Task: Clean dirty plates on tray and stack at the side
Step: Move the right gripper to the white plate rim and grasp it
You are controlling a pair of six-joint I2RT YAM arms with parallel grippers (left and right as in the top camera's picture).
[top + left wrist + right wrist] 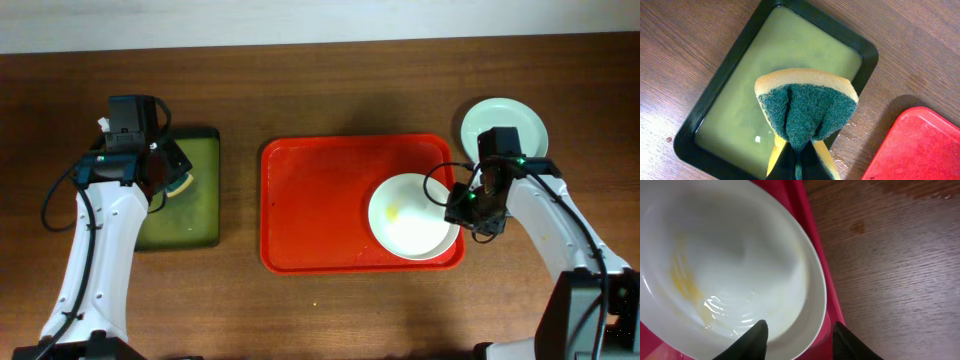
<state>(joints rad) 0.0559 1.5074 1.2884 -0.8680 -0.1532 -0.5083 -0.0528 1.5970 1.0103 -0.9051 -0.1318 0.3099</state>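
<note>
While the left gripper [797, 162] clenches the sponge [805, 107], fingers mostly hidden behind it, the right gripper [799, 330] straddles the white plate [730, 255] rim, spread, unclamped, bases cropped. Plate sits lower right in red tray [320, 200].

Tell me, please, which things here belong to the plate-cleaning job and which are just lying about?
Job: red tray; green tray; white plate with a yellow smear; pale green plate beside the tray; sponge in the left gripper; right gripper at the white plate's rim.
Just standing by: table.
</note>
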